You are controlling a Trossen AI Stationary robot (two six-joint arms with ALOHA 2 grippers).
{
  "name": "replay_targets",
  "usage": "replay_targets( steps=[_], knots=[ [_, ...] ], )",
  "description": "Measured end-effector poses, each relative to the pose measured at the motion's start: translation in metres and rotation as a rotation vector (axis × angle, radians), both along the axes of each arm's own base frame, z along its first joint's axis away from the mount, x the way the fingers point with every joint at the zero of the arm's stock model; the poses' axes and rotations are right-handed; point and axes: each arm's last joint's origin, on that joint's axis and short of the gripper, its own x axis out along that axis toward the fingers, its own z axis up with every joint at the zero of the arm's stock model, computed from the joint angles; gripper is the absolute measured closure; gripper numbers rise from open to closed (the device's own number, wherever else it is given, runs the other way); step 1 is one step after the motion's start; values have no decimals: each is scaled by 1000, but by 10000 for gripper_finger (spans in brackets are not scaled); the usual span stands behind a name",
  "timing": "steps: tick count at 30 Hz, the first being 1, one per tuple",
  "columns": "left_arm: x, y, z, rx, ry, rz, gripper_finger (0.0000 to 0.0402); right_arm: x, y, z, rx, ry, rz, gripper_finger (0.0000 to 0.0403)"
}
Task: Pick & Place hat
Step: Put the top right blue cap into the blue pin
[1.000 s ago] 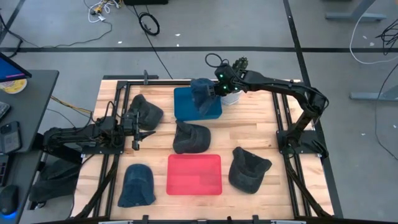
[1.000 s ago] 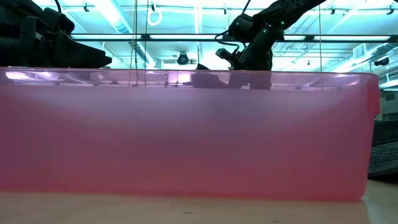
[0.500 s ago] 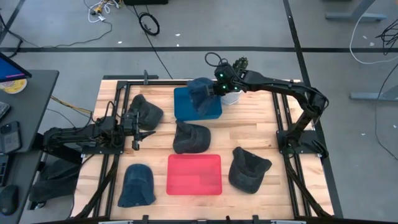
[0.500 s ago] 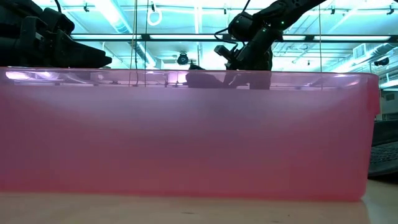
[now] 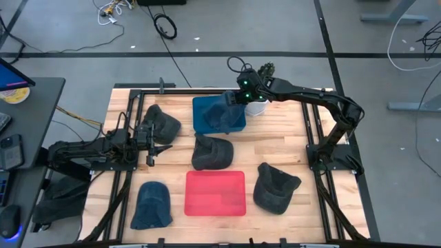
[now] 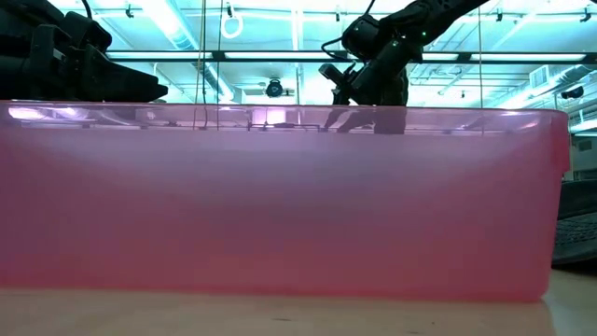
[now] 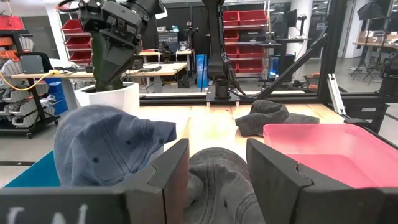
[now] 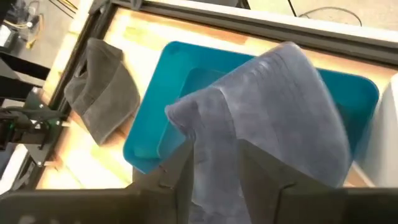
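Looking down from the high view, I saw the right gripper [image 5: 238,100] at the 12 o'clock side of the table, over the blue bin [image 5: 207,120], letting a hat [image 5: 224,109] drop into the bin. The left gripper [image 5: 153,145] waited at 9 o'clock beside a dark hat [image 5: 162,122]. Three more hats lay around the red bin [image 5: 215,193]: one [image 5: 210,151] at centre, one [image 5: 151,204] at 7 o'clock, one [image 5: 275,187] at 4 o'clock.

At table height, the red bin's wall [image 6: 280,205] filled my view; the right arm [image 6: 373,56] showed above it.

Through the left wrist, my fingers [image 7: 168,171] stood apart with nothing between them.

Through the right wrist, my fingers [image 8: 180,171] were parted, letting go of the hat over the blue bin [image 8: 149,140].
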Motion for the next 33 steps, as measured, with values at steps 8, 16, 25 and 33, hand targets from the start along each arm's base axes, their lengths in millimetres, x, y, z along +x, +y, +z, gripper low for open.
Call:
replay_targets(
  steps=[8, 16, 25, 33],
  knots=[
    [0, 0, 0, 0, 0, 0, 236, 6, 6, 3, -45, -37, 113, 288],
    [0, 0, 0, 0, 0, 0, 236, 16, 39, -1, -156, 52, 371, 298],
    [0, 0, 0, 0, 0, 0, 236, 26, 69, -1, -475, 126, 771, 300],
    [0, 0, 0, 0, 0, 0, 236, 28, 90, -4, -926, 375, 1135, 300]
  ],
)
